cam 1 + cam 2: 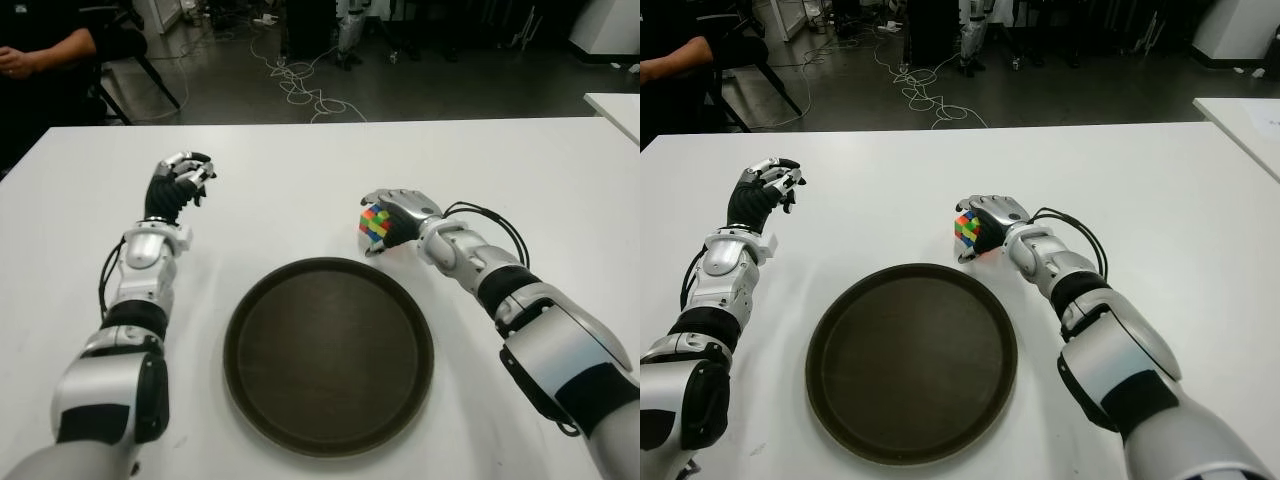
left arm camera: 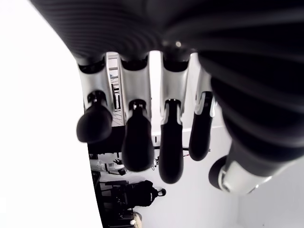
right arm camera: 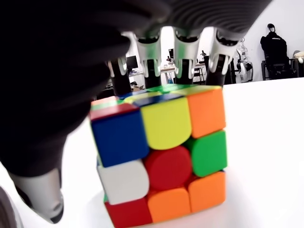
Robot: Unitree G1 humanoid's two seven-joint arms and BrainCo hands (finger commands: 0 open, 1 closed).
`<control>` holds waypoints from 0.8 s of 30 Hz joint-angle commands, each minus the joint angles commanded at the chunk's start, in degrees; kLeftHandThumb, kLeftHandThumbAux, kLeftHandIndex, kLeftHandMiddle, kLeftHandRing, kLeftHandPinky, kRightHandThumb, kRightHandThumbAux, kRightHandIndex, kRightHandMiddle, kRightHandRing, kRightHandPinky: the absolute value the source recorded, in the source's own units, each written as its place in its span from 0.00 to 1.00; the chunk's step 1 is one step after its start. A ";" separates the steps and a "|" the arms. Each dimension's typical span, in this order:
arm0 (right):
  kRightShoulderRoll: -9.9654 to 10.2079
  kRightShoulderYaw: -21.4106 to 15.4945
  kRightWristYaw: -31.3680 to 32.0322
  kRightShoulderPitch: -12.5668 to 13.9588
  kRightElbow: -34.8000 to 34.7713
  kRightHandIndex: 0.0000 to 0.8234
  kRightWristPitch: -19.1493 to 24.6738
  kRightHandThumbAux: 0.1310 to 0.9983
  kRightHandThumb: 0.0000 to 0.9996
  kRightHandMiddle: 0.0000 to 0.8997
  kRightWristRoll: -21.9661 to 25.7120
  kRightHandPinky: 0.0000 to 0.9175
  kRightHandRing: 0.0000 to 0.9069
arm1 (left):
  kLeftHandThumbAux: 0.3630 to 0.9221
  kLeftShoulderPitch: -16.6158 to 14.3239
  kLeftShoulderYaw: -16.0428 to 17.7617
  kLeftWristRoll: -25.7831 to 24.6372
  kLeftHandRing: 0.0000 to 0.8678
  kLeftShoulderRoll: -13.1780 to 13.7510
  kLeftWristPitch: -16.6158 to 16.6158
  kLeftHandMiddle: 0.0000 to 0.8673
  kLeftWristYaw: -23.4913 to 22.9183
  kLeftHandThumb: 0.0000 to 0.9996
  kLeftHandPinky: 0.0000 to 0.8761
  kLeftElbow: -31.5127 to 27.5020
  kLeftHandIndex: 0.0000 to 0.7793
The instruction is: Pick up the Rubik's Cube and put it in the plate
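Right hand (image 1: pixel 398 212) wraps the multicoloured Rubik's Cube (image 1: pixel 374 226): fingers (image 3: pixel 183 45) curled over its far face, thumb on the near side. Cube sits on the white table (image 1: pixel 300 190), just beyond the round dark-brown plate (image 1: pixel 328 352). Left hand (image 1: pixel 180 183) loosely curled, holding nothing.

White table (image 1: pixel 300 170), cables (image 1: pixel 300 85) on dark floor, seated person (image 1: pixel 40 50) beyond.

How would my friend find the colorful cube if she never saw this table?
On the white table, find the big dark round plate. Just beyond its far right rim, the right hand wraps the Rubik's Cube, the only many-colored thing there.
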 joint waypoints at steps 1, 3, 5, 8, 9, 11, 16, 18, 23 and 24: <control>0.02 0.03 -0.09 0.01 -0.01 0.27 -0.02 0.67 0.00 0.25 -0.03 0.25 0.26 | 0.55 0.01 0.02 -0.03 0.80 -0.01 -0.03 0.63 -0.07 0.84 0.86 -0.01 0.52; 0.04 0.07 -0.12 -0.01 0.01 0.26 0.04 0.66 0.00 0.24 -0.07 0.24 0.25 | 0.55 0.02 0.08 -0.11 0.81 -0.03 -0.10 0.63 -0.22 0.84 0.86 -0.02 0.52; 0.05 0.10 -0.07 -0.04 0.02 0.25 0.13 0.65 0.00 0.23 -0.09 0.24 0.24 | 0.55 0.04 0.11 -0.15 0.81 -0.04 -0.22 0.63 -0.31 0.84 0.86 -0.03 0.52; 0.10 0.21 0.10 -0.11 0.03 0.25 0.40 0.65 0.00 0.22 -0.14 0.24 0.24 | 0.54 0.05 0.01 0.02 0.82 0.00 -0.30 0.64 -0.19 0.84 0.86 -0.07 0.53; 0.11 0.26 0.15 -0.14 0.04 0.25 0.48 0.65 0.00 0.23 -0.17 0.24 0.24 | 0.54 0.05 -0.05 0.10 0.82 0.03 -0.32 0.64 -0.11 0.84 0.86 -0.08 0.53; 0.17 0.37 0.15 -0.17 0.05 0.25 0.66 0.66 0.00 0.23 -0.22 0.25 0.24 | 0.54 0.03 -0.14 0.26 0.82 0.07 -0.28 0.64 0.06 0.84 0.87 -0.09 0.53; 0.24 0.45 0.03 -0.15 0.07 0.25 0.88 0.66 0.00 0.22 -0.14 0.23 0.23 | 0.55 -0.02 -0.21 0.40 0.81 0.11 -0.02 0.64 0.35 0.84 0.86 -0.09 0.52; 0.25 0.35 0.08 -0.14 0.06 0.25 0.91 0.66 0.00 0.21 -0.01 0.22 0.23 | 0.55 -0.03 -0.19 0.38 0.81 0.13 0.22 0.64 0.44 0.84 0.86 -0.15 0.52; 0.24 0.13 -0.31 -0.04 -0.04 0.27 0.69 0.66 0.00 0.25 0.24 0.27 0.27 | 0.55 0.02 -0.16 0.30 0.82 0.10 0.29 0.64 0.47 0.84 0.86 -0.36 0.52; 0.24 0.12 -0.43 -0.03 -0.04 0.28 0.66 0.66 0.00 0.26 0.24 0.27 0.28 | 0.55 0.04 -0.16 0.30 0.82 0.09 0.28 0.64 0.48 0.84 0.86 -0.39 0.52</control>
